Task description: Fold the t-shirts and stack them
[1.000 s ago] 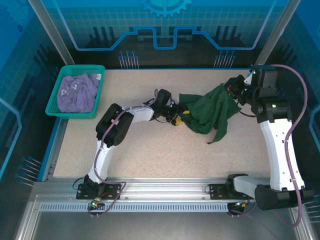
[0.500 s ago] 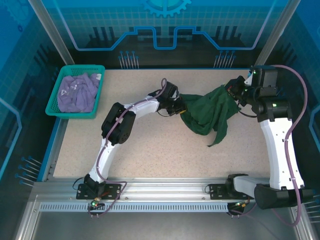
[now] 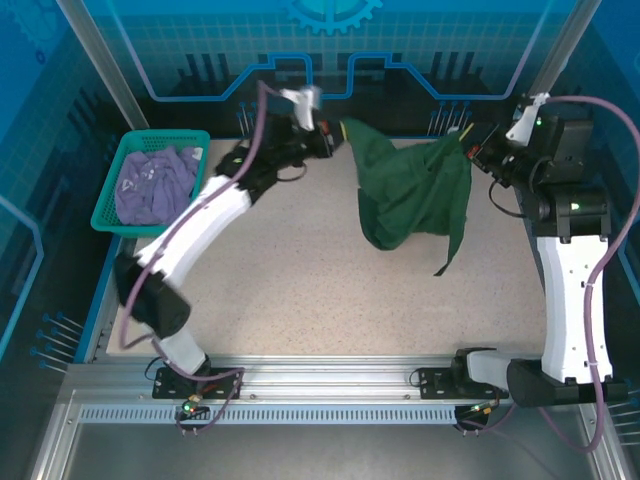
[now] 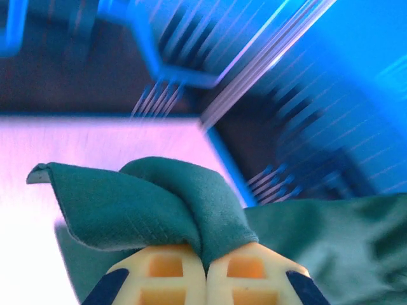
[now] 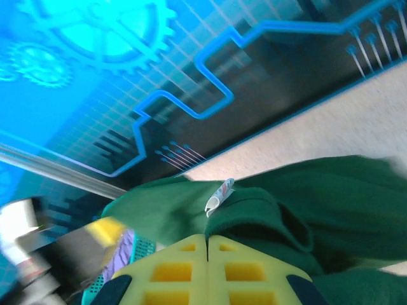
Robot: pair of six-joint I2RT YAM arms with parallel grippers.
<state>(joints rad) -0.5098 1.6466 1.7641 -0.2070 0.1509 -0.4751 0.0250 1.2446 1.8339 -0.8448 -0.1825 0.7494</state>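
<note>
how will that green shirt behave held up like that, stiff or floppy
Probably very floppy: the green t-shirt sags in deep folds between the left gripper and right gripper. Likely light, since two small pinches of cloth carry it. A loose end hangs lower, so it may swing or drag.

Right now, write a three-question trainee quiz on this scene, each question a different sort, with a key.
1. True or false: the green t-shirt sits folded in the teal basket.
2. Where is the lavender t-shirt? A in the teal basket; B held up in the air; C spread out flat.
3. Fill in: the left fingers and the right fingers are both shut on the ___ t-shirt.
Key: 1 false; 2 A; 3 green.
</note>
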